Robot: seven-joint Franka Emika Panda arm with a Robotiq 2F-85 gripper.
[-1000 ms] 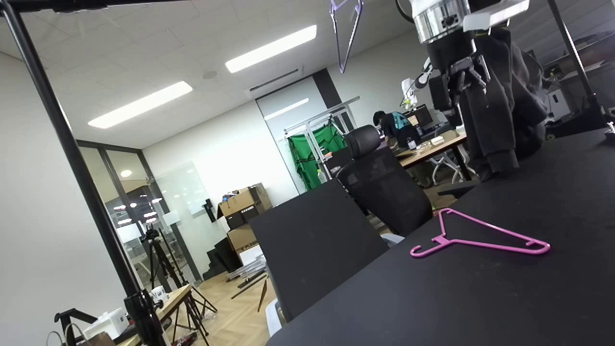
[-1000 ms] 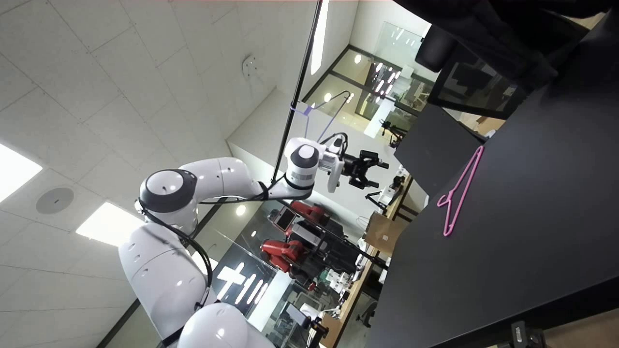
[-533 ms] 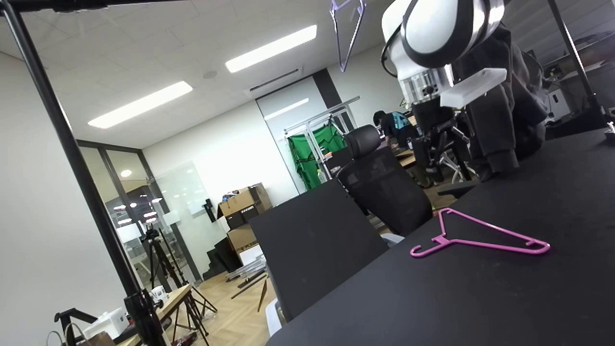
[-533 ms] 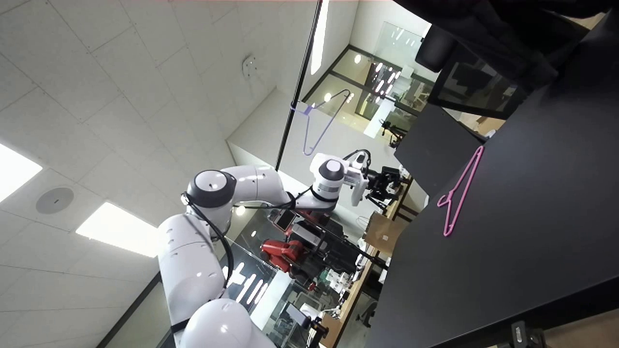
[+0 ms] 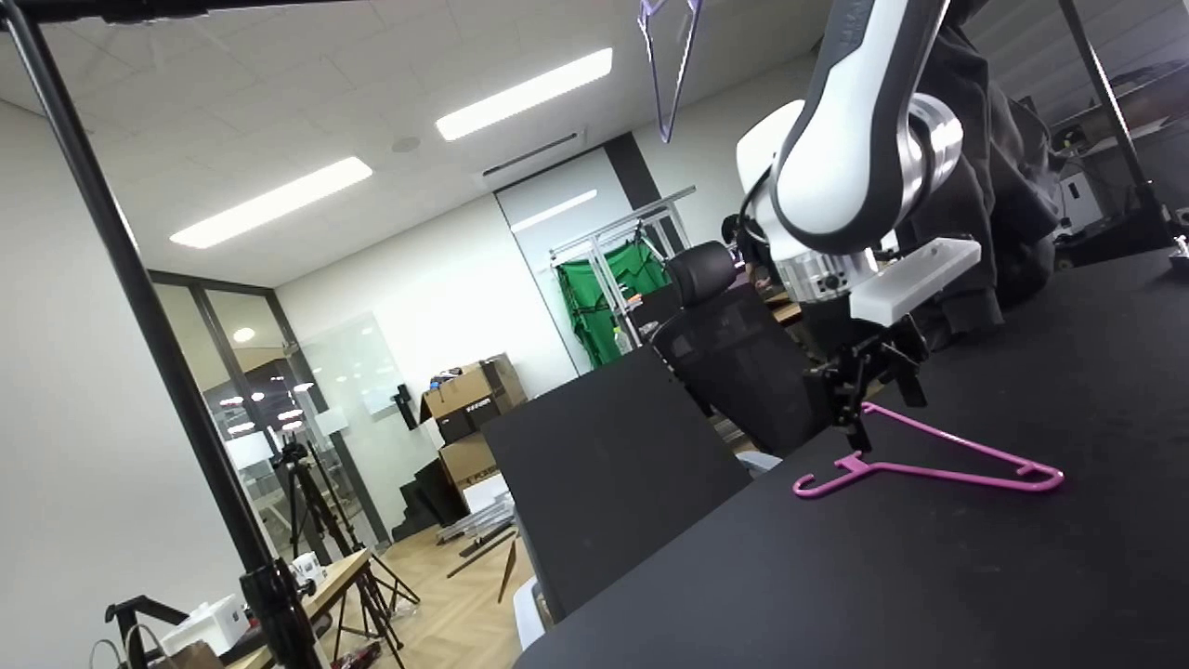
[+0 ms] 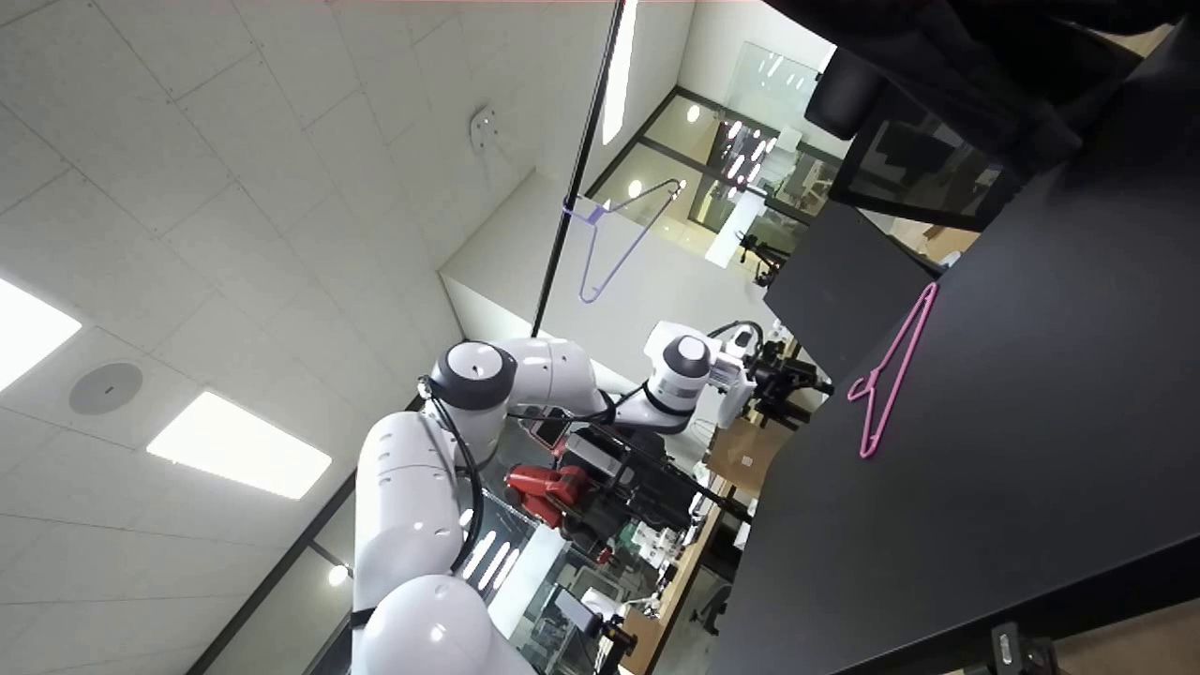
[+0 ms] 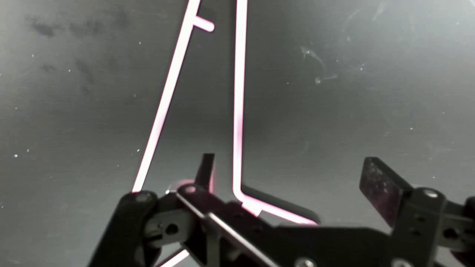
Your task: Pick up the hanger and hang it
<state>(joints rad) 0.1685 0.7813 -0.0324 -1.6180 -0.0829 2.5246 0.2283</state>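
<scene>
The pink hanger (image 5: 947,475) lies flat on the black table (image 5: 836,595), near its edge. It also shows in the other exterior picture (image 6: 902,367) and in the wrist view (image 7: 239,96). My gripper (image 5: 889,423) is open and empty, above the table by the hook end of the hanger; it also shows in an exterior view (image 6: 814,403). In the wrist view my gripper (image 7: 289,168) has its fingers wide apart. One hanger arm and the neck pass between them in the picture, nearer the left finger. The gripper body hides the hook there.
A purple hanger (image 6: 597,216) hangs from a black rail (image 6: 586,141) above and behind the arm. A black post (image 5: 139,279) stands at the side. A person in dark clothes (image 6: 966,75) is by the table. An office chair (image 5: 743,362) and a black panel (image 5: 613,483) stand beyond the edge.
My arm has come down and closer to the table, bringing the open gripper to the pink hanger's hook end. The pink hanger has not moved. The purple hanger sways slightly.
</scene>
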